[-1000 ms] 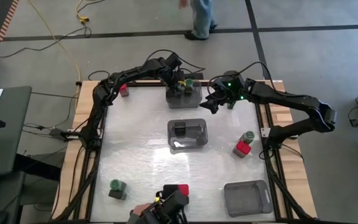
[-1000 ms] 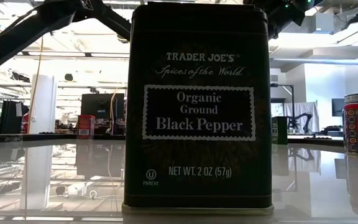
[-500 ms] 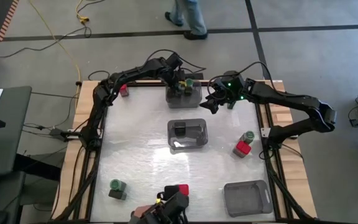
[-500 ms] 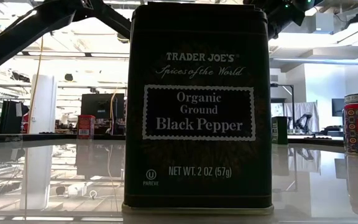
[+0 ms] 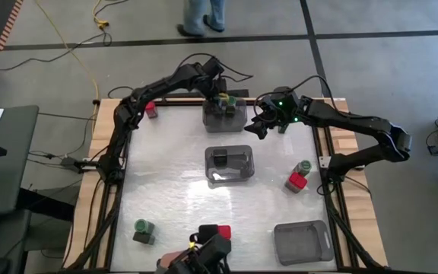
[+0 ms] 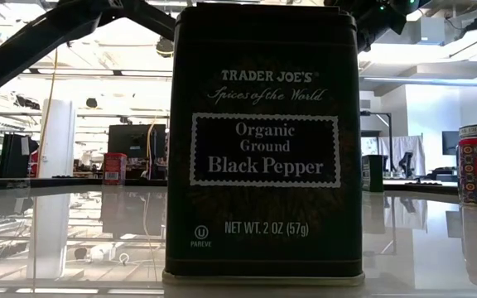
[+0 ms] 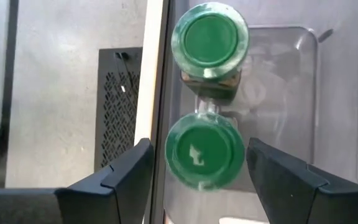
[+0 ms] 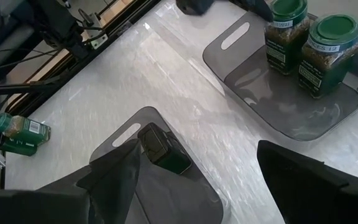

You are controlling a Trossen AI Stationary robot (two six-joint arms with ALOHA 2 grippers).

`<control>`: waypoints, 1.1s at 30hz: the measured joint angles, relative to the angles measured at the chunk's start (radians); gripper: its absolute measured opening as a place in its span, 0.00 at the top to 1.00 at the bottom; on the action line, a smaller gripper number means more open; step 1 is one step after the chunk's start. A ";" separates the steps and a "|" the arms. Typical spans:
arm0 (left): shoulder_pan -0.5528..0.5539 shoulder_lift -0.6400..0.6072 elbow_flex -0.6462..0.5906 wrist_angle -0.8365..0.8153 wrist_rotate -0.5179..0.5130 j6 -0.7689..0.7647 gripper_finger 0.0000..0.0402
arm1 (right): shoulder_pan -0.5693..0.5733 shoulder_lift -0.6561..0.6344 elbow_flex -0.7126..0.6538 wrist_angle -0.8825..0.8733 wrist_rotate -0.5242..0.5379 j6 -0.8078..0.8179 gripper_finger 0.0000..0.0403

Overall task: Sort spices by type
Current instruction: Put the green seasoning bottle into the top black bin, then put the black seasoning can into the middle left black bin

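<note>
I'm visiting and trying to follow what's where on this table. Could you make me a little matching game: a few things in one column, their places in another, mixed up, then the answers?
Things:
1. two green-capped jars
2. all-black tin
3. red-capped jar
4. empty grey bin

Places:
A. bare table, near the right edge
B. middle bin
C. far bin, under the left gripper
D. near right corner of the table

Pairs: 1-C, 2-B, 3-A, 4-D
</note>
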 joint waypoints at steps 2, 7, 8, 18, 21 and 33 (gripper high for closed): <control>0.000 0.000 0.029 -0.042 0.000 -0.001 0.39 | 0.000 0.000 0.000 0.000 0.000 0.000 0.14; 0.000 0.000 0.107 -0.159 0.000 -0.048 0.39 | 0.000 0.000 0.000 0.000 0.000 -0.003 0.14; 0.000 0.000 0.121 -0.176 0.000 -0.058 0.39 | 0.000 0.000 0.000 0.000 0.000 -0.003 0.14; 0.013 -0.042 0.195 -0.373 0.249 -0.169 0.39 | 0.000 0.000 0.000 -0.001 0.000 -0.003 0.14; 0.017 -0.101 0.107 -0.343 0.277 -0.204 0.39 | 0.000 0.000 0.000 -0.014 0.000 -0.003 0.14; -0.081 -0.729 -0.750 0.295 0.034 -0.511 0.39 | -0.005 0.000 -0.001 -0.130 0.052 0.000 0.14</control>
